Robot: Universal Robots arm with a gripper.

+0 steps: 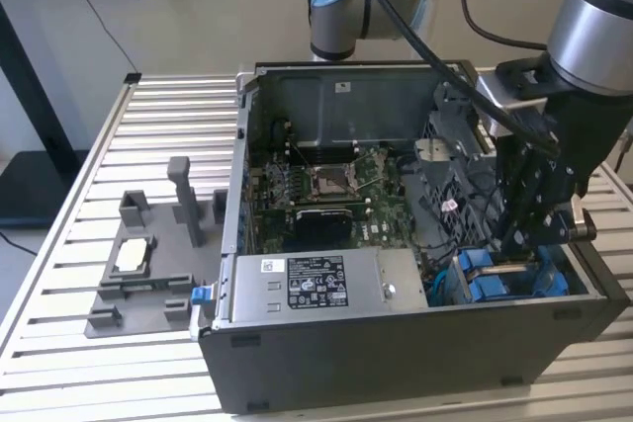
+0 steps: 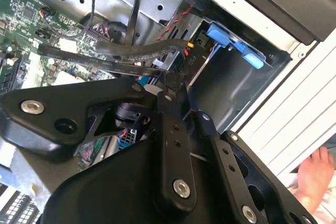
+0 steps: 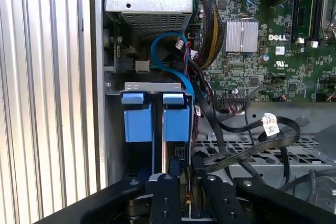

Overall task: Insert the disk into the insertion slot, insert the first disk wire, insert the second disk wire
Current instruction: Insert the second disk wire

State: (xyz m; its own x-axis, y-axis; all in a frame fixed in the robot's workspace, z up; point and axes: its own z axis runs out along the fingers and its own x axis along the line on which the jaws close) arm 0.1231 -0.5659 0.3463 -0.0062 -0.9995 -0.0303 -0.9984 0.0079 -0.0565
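Observation:
My gripper point(image 1: 519, 244) reaches down into the front corner of the open computer case, on the exterior view's right. It hangs over the insertion slot point(image 3: 152, 86), a grey metal cage point(image 2: 236, 93) with blue tabs point(image 3: 176, 116) at its end. The fingers point(image 3: 168, 187) stand close together, and a small dark plug point(image 3: 179, 153) sits just past their tips. I cannot tell whether they pinch it. A blue wire point(image 3: 168, 59) curves down to the cage. Black flat wires point(image 2: 131, 53) cross beside the fingertips. The disk's silver body is hidden.
The silver power-supply box point(image 1: 307, 284) lies along the case front, with the green motherboard point(image 1: 326, 185) behind it. A grey fixture point(image 1: 148, 264) stands on the slatted table at the exterior view's left. A person's hand point(image 2: 315, 177) shows beyond the case wall.

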